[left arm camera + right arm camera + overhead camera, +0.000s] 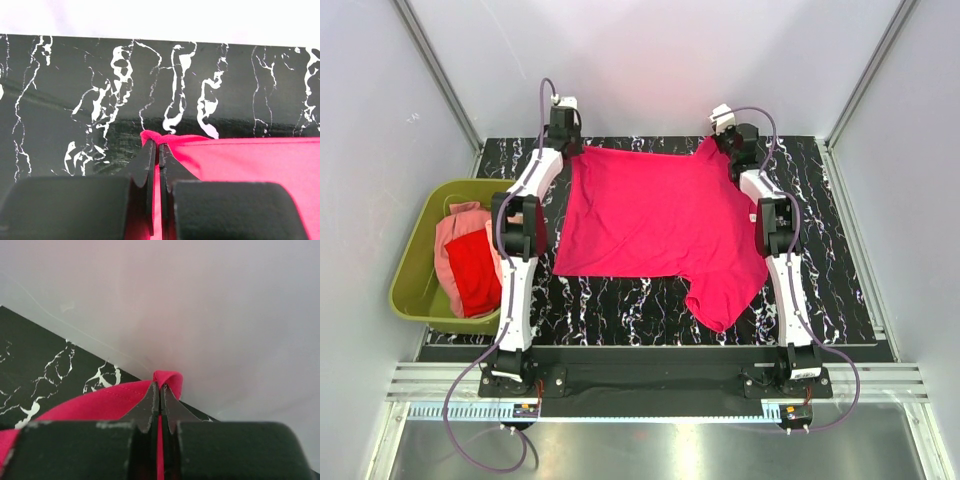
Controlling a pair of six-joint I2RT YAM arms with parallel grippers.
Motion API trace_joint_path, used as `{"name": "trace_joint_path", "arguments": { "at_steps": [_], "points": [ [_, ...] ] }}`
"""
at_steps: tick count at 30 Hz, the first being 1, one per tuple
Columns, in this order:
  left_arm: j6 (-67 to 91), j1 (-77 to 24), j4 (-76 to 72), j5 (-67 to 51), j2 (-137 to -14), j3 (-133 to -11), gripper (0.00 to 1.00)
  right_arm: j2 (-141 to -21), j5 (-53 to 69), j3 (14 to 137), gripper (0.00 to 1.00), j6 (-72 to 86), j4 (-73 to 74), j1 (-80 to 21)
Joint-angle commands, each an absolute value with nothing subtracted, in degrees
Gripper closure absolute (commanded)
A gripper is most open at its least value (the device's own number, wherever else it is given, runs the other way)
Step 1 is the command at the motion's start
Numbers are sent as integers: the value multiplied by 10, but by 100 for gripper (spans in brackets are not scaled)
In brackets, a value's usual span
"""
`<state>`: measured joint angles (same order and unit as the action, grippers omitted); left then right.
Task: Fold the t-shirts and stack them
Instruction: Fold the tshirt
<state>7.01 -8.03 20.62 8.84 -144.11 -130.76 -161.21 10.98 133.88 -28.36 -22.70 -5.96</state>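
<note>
Left jaws and right jaws each pinched a far corner of the pink t-shirt point(650, 215); probably to pull it flat on the tabletop point(620, 300).

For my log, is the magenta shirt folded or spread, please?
Spread: shirt lies open on table, left claw and right claw pinching corners.

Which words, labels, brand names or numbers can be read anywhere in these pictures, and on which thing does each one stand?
No text can be read anywhere.
The magenta-pink t-shirt is plain, without print or visible tag.
The olive-green tub and the red t-shirt in it show no label.
The small parts at the arm bases are too small to read.
</note>
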Motion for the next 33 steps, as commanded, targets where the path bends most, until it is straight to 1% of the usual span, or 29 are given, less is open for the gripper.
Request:
{"name": "trace_joint_path", "arguments": {
  "at_steps": [1, 6, 15, 18, 23, 30, 33],
  "points": [
    [76, -62, 173, 58, -1441, -1334, 100, -1569, 100, 1313, 100, -298, -252, -59],
    [73, -62, 172, -19, -1427, -1319, 100, -1486, 83, 1212, 100, -320, -275, -60],
    [84, -66, 201, -39, -1383, -1311, 100, -1348, 47, 1063, 100, -328, -287, -64],
    [80, -68, 238, -38, -1383, -1332, 100, -1301, 24, 1010, 100, -323, -258, -72],
    [76, -69, 282, -1, -1372, -1337, 100, -1225, -17, 895, 100, -280, -267, -80],
    [67, -70, 306, -2, -1338, -1297, 100, -1171, -62, 840, 100, -240, -202, -101],
    [55, -76, 324, 32, -1330, -1294, 100, -1151, -81, 831, 100, -216, -164, -107]
  ]
}}
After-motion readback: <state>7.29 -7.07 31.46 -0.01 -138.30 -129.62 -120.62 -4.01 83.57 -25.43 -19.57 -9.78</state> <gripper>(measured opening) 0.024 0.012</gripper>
